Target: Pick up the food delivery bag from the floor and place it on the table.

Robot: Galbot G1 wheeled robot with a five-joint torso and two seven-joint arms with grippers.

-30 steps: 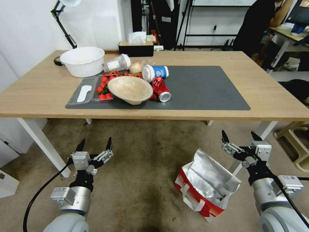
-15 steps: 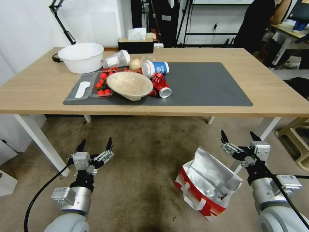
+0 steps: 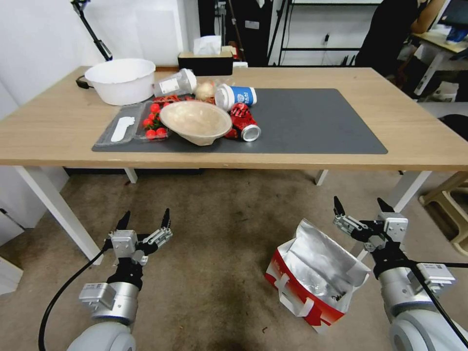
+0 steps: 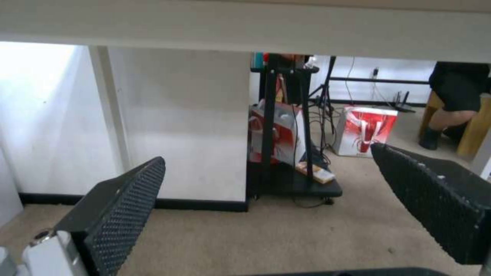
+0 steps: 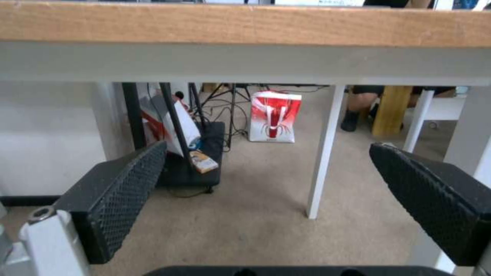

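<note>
Right gripper [image 3: 361,211], fingers spread wide and empty, hanging low before the table [image 3: 58,141], just beside the food delivery bag [image 3: 312,273] on its right; left gripper [image 3: 145,224] equally wide, idle and well apart. Bag upright on the floor [image 3: 219,234], mouth open, foil lining showing, a white loop handle [image 3: 291,301] on its near red side. Best lowered over the rim or handle, closing only once a finger sits inside, lifting straight to avoid tipping.

Food delivery bag [image 3: 312,278]: far red side hidden behind its foil lining; bench [image 3: 429,141]: right end cut off by the head view's edge; interior contents indistinct.
</note>
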